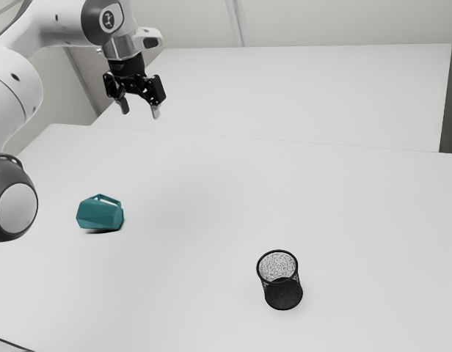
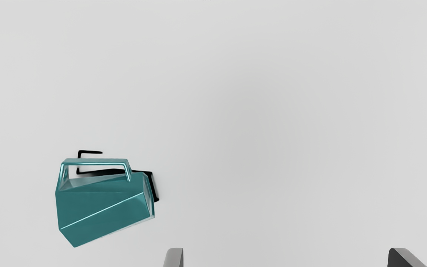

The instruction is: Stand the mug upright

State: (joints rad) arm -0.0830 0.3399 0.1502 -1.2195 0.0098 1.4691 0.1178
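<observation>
Gripper (image 1: 140, 110) comes first, high above the bench (image 1: 182, 293), its two fingers spread well apart with bare air between them, pointing down from the end of the white arm (image 1: 50, 26). Next below is the teal mug (image 2: 102, 207), lying on its side on the bench, its faceted body tipped over and its handle (image 2: 96, 161) raised. It sits off to one side of the gap between the fingers, nearer one fingertip than the other, and touches neither. A dark shadow (image 2: 111, 171) lies close beside it. Farther from the gripper, toward the exterior view's right, a black mesh holder (image 1: 283, 293) stands upright, its round mouth open, well apart from the mug. Beyond the bench's back edge spreads another broad white surface (image 1: 285, 88), with pale walls (image 1: 343, 22) behind.
</observation>
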